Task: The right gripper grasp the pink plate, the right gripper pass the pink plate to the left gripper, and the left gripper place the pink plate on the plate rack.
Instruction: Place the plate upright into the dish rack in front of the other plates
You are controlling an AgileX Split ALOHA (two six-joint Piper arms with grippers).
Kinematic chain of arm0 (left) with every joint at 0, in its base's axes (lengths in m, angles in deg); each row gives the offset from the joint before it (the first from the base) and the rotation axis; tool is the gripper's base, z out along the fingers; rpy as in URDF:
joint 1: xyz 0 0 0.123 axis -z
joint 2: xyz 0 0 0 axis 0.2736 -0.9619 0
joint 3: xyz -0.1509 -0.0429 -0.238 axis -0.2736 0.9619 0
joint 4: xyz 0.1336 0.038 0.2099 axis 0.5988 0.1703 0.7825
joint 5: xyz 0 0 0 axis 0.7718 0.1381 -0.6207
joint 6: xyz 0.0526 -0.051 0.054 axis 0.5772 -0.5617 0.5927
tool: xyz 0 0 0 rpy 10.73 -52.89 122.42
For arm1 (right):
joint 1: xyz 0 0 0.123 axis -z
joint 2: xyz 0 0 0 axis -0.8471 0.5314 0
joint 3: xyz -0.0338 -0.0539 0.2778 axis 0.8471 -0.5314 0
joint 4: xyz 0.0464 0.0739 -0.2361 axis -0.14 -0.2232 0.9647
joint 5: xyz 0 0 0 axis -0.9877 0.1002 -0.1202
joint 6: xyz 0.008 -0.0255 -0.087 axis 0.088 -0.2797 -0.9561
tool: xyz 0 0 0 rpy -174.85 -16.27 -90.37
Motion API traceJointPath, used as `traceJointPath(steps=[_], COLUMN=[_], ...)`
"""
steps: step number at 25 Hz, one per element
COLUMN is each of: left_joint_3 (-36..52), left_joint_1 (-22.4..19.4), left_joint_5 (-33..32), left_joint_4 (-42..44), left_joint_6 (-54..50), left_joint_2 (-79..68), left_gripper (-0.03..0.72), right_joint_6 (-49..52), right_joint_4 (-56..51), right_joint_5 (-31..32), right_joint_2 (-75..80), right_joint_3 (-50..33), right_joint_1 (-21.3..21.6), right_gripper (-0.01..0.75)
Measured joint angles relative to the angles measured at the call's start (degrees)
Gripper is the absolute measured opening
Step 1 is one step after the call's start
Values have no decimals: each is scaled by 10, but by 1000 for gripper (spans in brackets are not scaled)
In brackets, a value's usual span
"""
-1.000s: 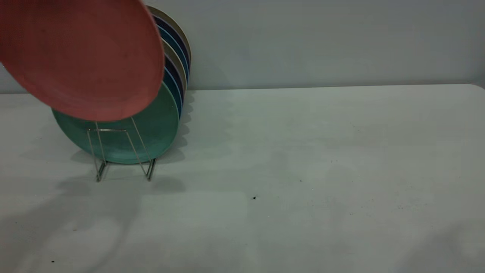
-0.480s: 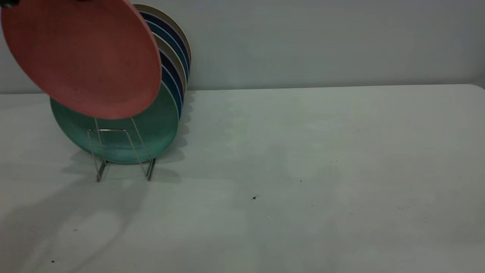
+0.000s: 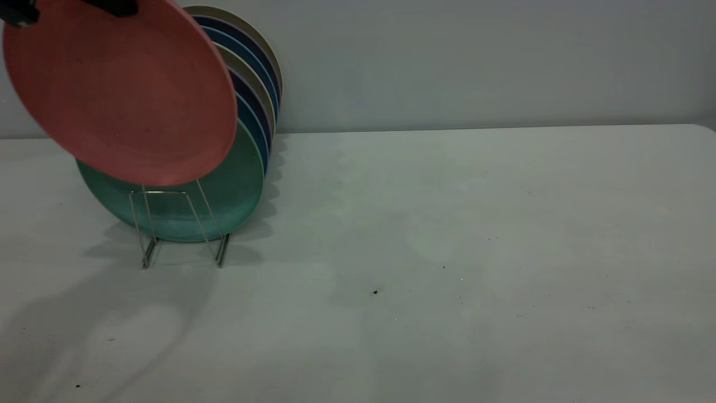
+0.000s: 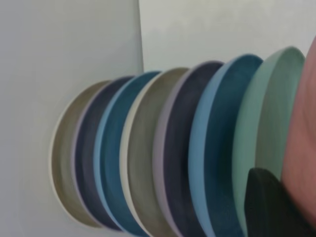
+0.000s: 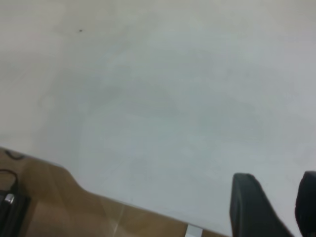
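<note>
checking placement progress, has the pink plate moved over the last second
Yes. The pink plate, held by the left gripper, has come down: its bottom edge now hangs closer to the plate rack loops.

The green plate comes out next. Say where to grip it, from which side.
Probably grip the round green plastic plate at its bare right-hand rim, coming from the exterior view's right: the salmon-pink plate covers its top and loops of the wire rack cross its base.
</note>
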Motion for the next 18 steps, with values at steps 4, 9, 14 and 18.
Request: traceJointPath(steps=[4, 9, 14, 18], left_joint_3=[0, 0, 0, 0], left_joint_1=[0, 0, 0, 0], left_joint_5=[-1, -1, 1, 9], left_joint_4=[61, 97, 97, 93], left_joint_6=[-70, -118, -106, -58], left_joint_2=[0, 0, 0, 0], left_gripper=[75, 75, 75, 75], right_joint_6=[9, 12, 13, 13], right_joint_4=[11, 16, 16, 16], right_joint_5=[0, 0, 0, 0], right_joint_2=[-1, -1, -1, -1], right_joint_3=[-1, -1, -1, -1], right_joint_1=[0, 0, 0, 0], right_gripper=[243, 243, 243, 243])
